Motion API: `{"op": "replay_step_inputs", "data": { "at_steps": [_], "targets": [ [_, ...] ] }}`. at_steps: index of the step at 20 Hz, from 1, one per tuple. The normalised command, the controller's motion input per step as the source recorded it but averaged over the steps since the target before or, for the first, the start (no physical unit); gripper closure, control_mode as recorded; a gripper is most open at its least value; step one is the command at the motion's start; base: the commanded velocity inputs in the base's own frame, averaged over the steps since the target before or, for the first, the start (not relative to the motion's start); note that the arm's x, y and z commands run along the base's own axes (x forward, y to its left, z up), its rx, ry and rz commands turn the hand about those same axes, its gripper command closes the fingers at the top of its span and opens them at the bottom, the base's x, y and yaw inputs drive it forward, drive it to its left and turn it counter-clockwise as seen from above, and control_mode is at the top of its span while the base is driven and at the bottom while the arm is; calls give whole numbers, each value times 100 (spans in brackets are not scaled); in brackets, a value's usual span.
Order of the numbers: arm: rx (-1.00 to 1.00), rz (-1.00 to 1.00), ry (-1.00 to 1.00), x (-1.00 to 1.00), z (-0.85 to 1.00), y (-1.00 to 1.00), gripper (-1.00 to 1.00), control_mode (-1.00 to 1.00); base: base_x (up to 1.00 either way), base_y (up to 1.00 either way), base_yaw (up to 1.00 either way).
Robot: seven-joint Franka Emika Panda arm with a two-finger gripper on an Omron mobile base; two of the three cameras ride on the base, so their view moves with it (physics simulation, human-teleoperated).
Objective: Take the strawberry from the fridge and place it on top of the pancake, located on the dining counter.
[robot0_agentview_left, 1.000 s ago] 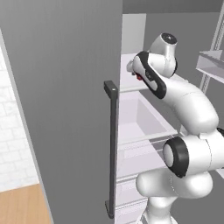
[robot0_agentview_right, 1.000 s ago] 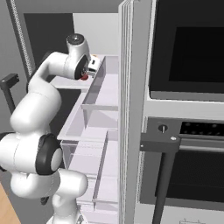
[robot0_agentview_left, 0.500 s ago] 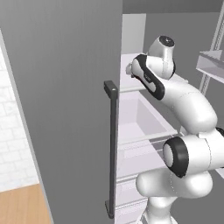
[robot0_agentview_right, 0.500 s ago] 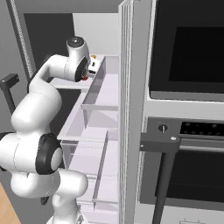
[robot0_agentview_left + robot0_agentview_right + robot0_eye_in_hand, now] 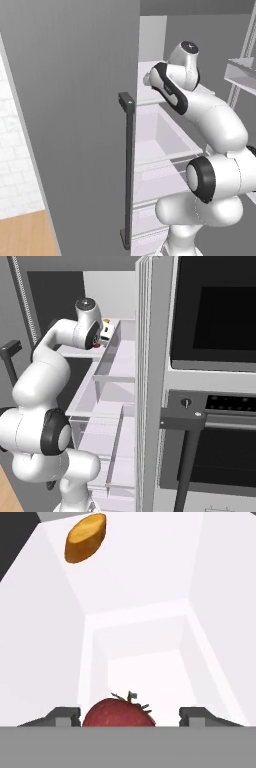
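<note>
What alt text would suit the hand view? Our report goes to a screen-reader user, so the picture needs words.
A red strawberry with a small green stem sits at the bottom of the view between the two dark fingertips of the gripper, with a gap on each side. Beyond it stretches a white fridge shelf, with an orange-tan oval item at its far upper left.

I see an orange oval item at the hand view's upper left, and a black-windowed oven filling the right base view's right side.
</note>
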Motion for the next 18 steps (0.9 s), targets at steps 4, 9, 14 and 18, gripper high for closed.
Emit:
{"op": "replay_step_inputs", "data": {
  "at_steps": [4, 9, 14, 18],
  "targets": [
    [0, 0, -2, 0, -1, 1, 100, -100, 0, 0, 0],
    [0, 0, -9, -18, 0, 0, 100, -100, 0, 0, 0],
    [0, -2, -11, -77, 14, -30, 100, -100, 0, 0, 0],
    [-10, -2, 7, -100, 16, -24, 100, -100, 0, 0, 0]
  ]
}}
